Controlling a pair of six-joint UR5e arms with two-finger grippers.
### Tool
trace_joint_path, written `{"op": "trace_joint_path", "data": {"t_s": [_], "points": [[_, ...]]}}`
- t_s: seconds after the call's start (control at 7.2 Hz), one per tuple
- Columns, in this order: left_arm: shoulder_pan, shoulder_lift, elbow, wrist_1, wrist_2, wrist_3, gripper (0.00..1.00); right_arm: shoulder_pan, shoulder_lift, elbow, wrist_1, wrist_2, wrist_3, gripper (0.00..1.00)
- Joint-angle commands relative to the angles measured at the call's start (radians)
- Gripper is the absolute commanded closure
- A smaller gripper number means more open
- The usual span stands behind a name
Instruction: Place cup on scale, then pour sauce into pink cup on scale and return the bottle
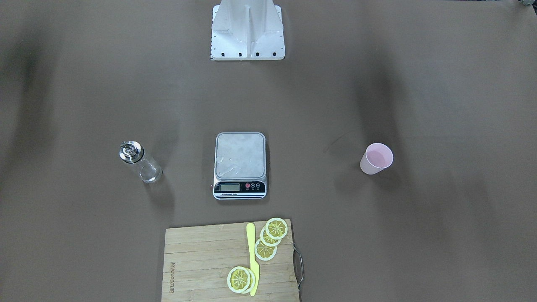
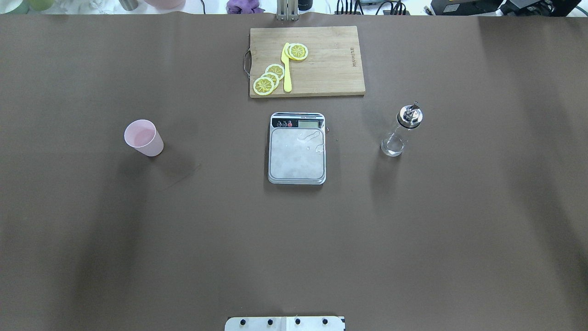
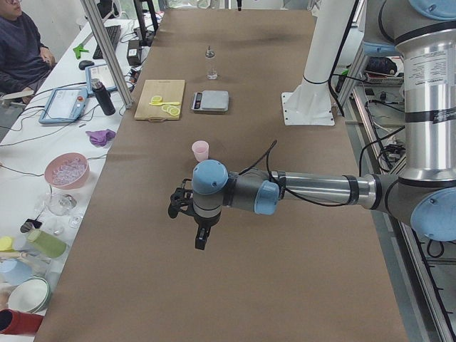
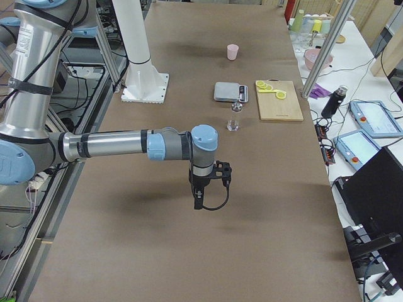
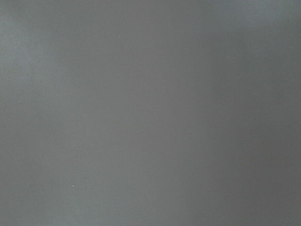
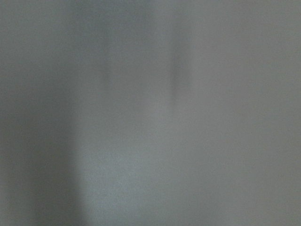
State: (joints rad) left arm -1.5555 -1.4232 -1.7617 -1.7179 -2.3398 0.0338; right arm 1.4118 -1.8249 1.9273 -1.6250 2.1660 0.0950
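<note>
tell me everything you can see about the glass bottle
The bottle is small, cylindrical and of clear glass, with a shiny metal pourer cap and a thin spout on top. It stands upright on the brown table, on the robot's right of the scale and well apart from it. Only the table touches it. Whether it holds any liquid cannot be told.

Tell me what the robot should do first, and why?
Probably move the left gripper toward the cup to pick it up. The cup stands on the table on the robot's left side, apart from the scale, which has nothing on it. The bottle stands upright on the other side, so pouring comes later.
</note>
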Motion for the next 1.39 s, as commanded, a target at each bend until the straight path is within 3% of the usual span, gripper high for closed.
{"op": "trace_joint_path", "data": {"t_s": [0.0,0.42,0.83,1.11,1.25], "points": [[0.002,0.015,-0.038,0.0,-0.006,0.006,0.0,-0.004,0.035,0.004,0.001,0.002,0.003,0.0],[-0.008,-0.075,-0.028,-0.003,0.008,0.008,0.0,-0.002,0.125,0.01,0.002,-0.011,0.011,0.0],[-0.003,-0.169,-0.009,0.003,0.114,0.008,0.0,-0.001,0.162,0.012,0.002,-0.012,0.017,0.0],[0.0,-0.194,0.03,-0.148,0.152,-0.003,0.0,0.0,0.164,0.013,0.004,-0.012,0.019,0.0],[0.002,-0.218,0.069,-0.146,0.143,-0.006,0.0,0.001,0.156,0.015,0.004,-0.011,0.02,0.0]]}}
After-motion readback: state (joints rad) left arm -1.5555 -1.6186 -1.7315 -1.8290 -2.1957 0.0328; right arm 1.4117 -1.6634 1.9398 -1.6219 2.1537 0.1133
